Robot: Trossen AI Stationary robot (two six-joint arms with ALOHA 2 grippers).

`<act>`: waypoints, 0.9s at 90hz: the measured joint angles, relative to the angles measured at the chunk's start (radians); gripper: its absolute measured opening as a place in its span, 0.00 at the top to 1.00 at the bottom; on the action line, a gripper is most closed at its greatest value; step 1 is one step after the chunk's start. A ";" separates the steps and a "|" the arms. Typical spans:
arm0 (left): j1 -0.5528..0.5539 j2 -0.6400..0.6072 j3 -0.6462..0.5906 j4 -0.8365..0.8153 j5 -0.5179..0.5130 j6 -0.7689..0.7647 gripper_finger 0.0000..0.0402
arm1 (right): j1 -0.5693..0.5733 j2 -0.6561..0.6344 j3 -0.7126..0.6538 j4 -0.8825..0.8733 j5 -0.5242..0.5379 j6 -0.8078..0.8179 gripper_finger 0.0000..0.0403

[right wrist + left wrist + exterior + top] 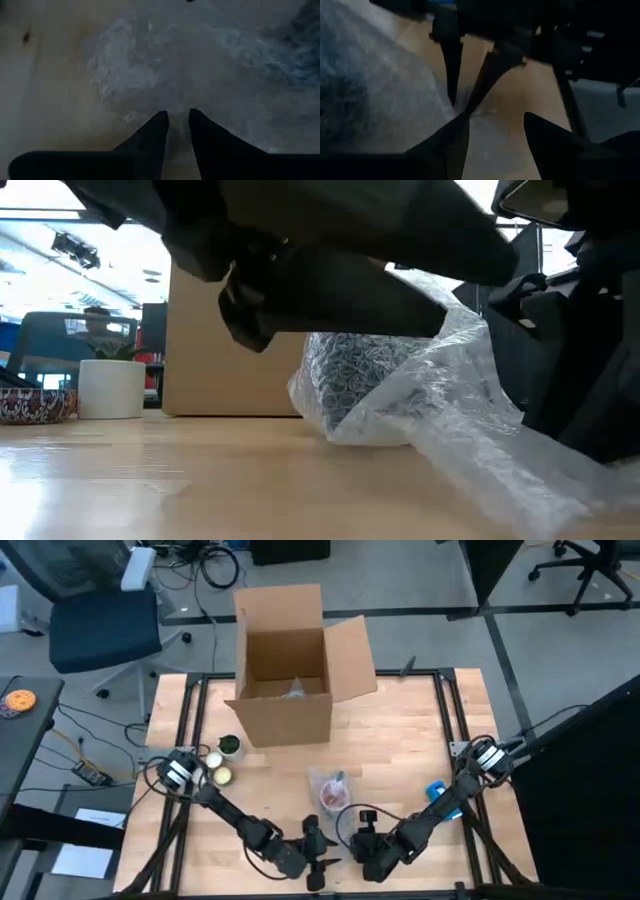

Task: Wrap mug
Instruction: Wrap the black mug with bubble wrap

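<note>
At the bench's [420, 730] left edge, a small plant pot [229, 746] and a bowl [224, 776] are seen. The left hand [318, 862] is held low at the front edge, fingers parted, nothing gripped. Just beyond it, the mug [332, 796] is covered in bubble wrap [450, 410]. The wrap's edge is under the right hand [177, 122], nearly closed. A cardboard box [290, 665] stands open at the back.

Overhead, table-level, two wrist views — all share bubble wrap [440, 400].
</note>
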 joint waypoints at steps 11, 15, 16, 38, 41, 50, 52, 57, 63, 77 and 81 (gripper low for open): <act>0.008 0.001 -0.001 -0.070 -0.010 -0.001 0.57 | 0.045 -0.049 0.027 -0.014 0.020 -0.090 0.83; 0.015 -0.001 -0.001 -0.089 -0.013 -0.001 0.57 | 0.066 -0.071 0.045 0.009 0.019 -0.144 0.83; 0.018 -0.001 -0.001 -0.092 -0.013 -0.001 0.57 | 0.071 -0.076 0.049 0.014 0.018 -0.155 0.83; 0.072 -0.003 -0.001 -0.113 0.142 0.000 0.57 | 0.094 -0.063 0.063 0.111 -0.004 -0.224 0.77; 0.078 -0.003 -0.001 -0.117 0.179 -0.008 0.57 | 0.087 -0.058 0.063 0.119 0.011 -0.224 0.75; 0.085 -0.003 -0.001 -0.144 0.216 -0.030 0.57 | 0.061 -0.039 0.060 0.122 0.055 -0.254 0.71; 0.084 -0.003 -0.001 -0.147 0.218 -0.034 0.57 | 0.054 -0.034 0.061 0.131 0.053 -0.263 0.70; 0.084 -0.003 -0.001 -0.164 0.217 -0.038 0.57 | 0.040 -0.021 0.062 0.130 0.031 -0.294 0.67; 0.084 -0.003 -0.001 -0.179 0.215 -0.043 0.57 | 0.024 0.006 0.064 0.144 -0.008 -0.325 0.63; 0.084 -0.003 -0.001 -0.202 0.217 -0.050 0.57 | 0.013 0.066 0.065 0.142 0.009 -0.335 0.54; 0.084 -0.003 -0.001 -0.202 0.219 -0.051 0.57 | 0.013 0.072 0.064 0.137 0.023 -0.335 0.52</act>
